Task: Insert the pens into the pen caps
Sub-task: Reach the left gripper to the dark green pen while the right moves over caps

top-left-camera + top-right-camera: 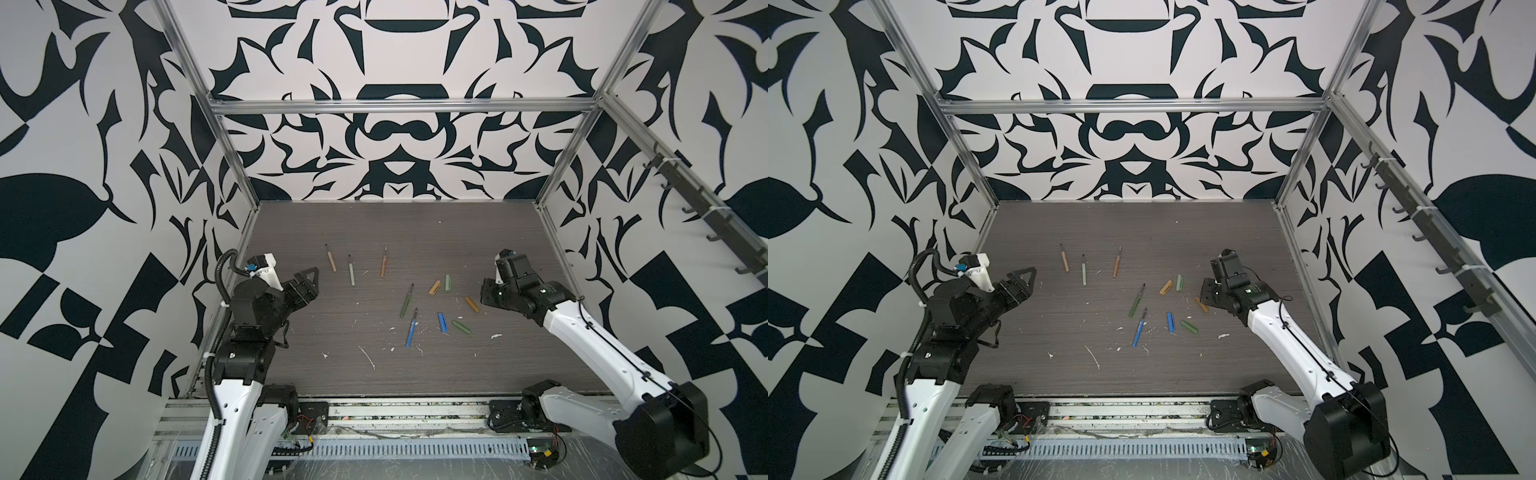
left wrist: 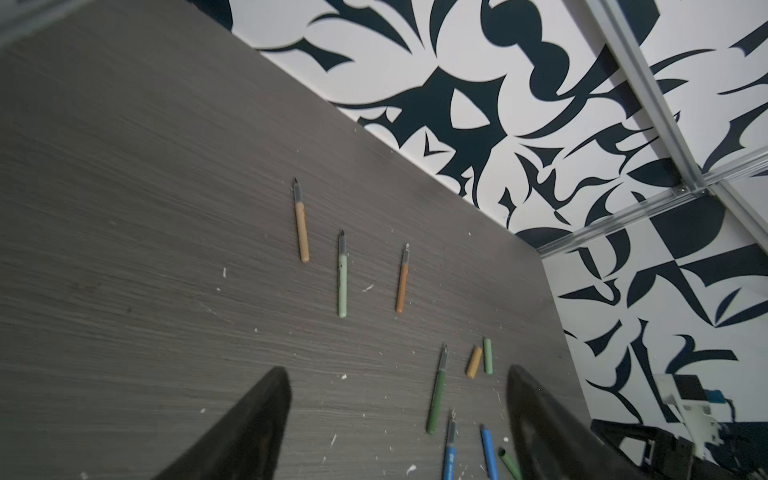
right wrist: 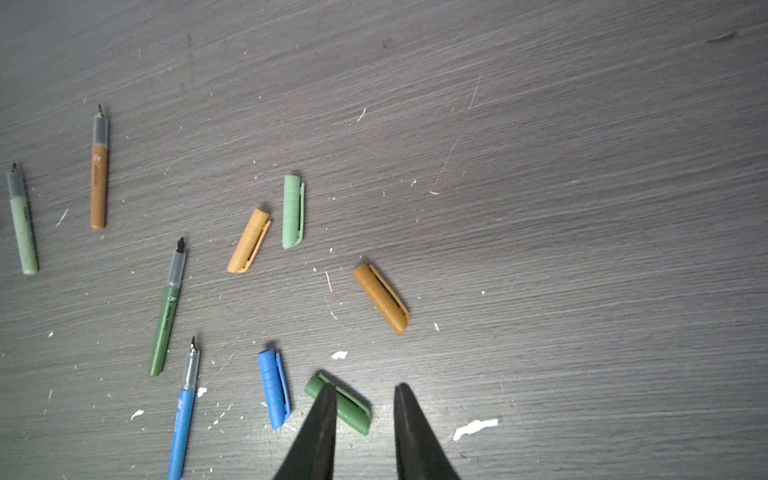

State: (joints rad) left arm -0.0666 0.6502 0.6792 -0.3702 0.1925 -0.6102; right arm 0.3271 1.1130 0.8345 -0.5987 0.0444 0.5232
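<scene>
We saw five pens [image 1: 351, 271] lying uncapped on the desk [image 1: 478, 232], five pen caps [image 1: 434, 287] loose to their right, left end effector [image 2: 397, 370] spread wide, empty, right end effector [image 3: 366, 385] narrowly parted, empty, near the dark green cap [image 3: 353, 410]

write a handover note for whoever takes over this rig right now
Left gripper open, empty, raised at the left.
Right gripper partly open, empty, above the caps.
Loose on the table: tan pen, pale green pen, orange-brown pen, dark green pen, blue pen; tan cap, pale green cap, orange-brown cap, blue cap, dark green cap.
Done: nothing capped. Left: all five pairs.
</scene>
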